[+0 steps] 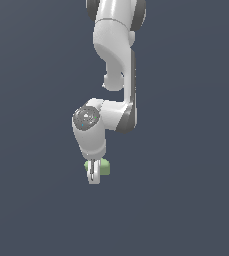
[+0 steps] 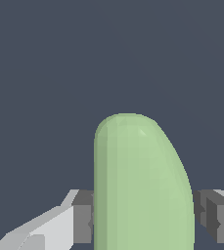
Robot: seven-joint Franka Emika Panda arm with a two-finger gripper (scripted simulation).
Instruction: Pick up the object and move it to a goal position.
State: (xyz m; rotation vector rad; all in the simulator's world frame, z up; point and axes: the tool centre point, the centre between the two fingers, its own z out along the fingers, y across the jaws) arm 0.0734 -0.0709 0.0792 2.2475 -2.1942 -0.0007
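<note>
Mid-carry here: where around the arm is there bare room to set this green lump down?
Bare grey ground lies on both sides of the white arm and below the pincer in the exterior view. The only crowded spot is the pincer itself, closed on the pale green rounded lump.
</note>
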